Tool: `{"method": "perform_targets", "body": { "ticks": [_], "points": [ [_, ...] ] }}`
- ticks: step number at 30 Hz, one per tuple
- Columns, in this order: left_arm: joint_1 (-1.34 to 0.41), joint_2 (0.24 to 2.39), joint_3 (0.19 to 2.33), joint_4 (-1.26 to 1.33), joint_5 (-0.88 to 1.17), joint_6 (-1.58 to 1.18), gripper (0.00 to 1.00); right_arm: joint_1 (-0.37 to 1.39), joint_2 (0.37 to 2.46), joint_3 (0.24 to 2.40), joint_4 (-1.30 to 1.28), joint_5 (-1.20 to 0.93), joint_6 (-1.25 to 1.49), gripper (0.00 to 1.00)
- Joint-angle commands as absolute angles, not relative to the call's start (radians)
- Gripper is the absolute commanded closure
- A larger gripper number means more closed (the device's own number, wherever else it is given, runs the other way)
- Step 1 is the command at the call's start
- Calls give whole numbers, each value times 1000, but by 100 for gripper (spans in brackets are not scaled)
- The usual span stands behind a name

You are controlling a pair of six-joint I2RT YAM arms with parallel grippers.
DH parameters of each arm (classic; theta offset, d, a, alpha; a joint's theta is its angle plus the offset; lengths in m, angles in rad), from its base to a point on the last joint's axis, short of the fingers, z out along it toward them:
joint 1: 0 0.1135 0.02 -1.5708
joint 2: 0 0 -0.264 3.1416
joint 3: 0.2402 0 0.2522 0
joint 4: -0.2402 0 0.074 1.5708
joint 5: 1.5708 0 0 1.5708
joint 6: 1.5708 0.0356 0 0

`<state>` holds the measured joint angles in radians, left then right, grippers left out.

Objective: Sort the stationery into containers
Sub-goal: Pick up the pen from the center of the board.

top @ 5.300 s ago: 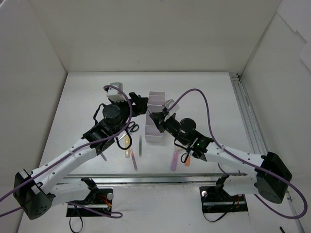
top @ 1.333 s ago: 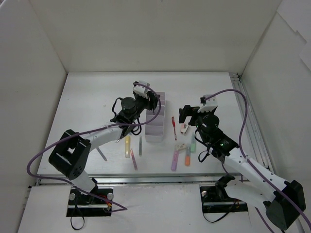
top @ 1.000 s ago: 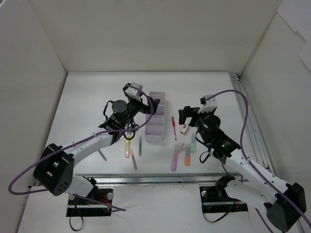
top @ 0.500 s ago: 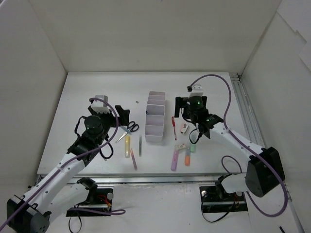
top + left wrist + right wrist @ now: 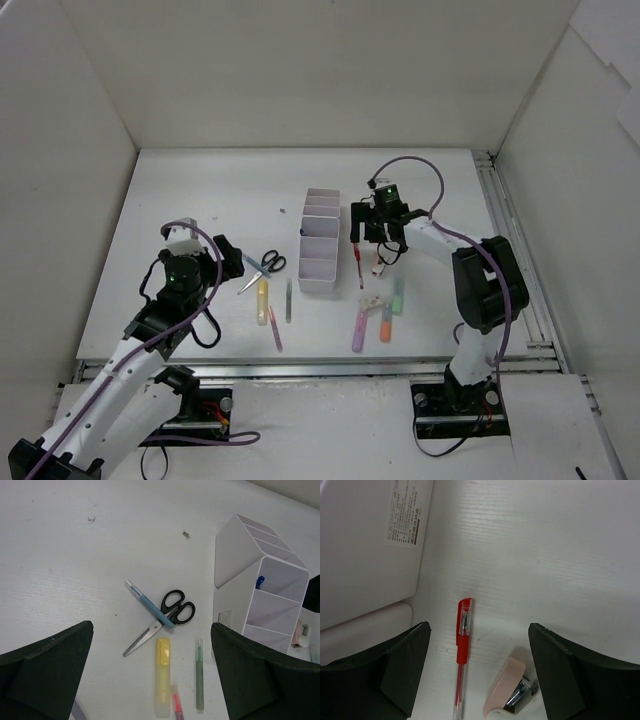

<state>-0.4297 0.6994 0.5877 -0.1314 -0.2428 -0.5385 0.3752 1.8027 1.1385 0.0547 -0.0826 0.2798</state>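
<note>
White table, stationery strewn, boxed by white walls.

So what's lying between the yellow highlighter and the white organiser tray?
A thin green pen, parallel to the yellow highlighter; a pink pen has its end beside it. Clearest in the left wrist view.

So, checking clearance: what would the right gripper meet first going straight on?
Likely the red pen with a clear barrel, lying on the white table in line with the right gripper; depth unclear.

white tray centre | scissors, yellow highlighter lie left | red pen right
</note>
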Motion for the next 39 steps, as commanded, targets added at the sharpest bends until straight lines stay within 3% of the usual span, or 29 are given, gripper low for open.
{"method": "perform_targets", "body": {
  "ticks": [1,9,17,27,34,39],
  "points": [
    [-420,712,598,-140,-264,-571,1,383,1830,1195,64,-135,265,24],
    [-410,738,604,-152,-238,-575,1,428,1916,1210,61,-75,284,44],
    [-400,692,586,-164,-238,-577,1,494,1865,1147,58,193,313,63],
    [-400,631,558,-186,-252,-595,1,515,1865,1169,46,262,339,99],
    [-400,604,560,-187,-236,-591,1,518,1673,1135,216,278,295,100],
    [-400,621,578,-186,-210,-591,1,519,1472,1031,524,253,196,100]
  ]
}}
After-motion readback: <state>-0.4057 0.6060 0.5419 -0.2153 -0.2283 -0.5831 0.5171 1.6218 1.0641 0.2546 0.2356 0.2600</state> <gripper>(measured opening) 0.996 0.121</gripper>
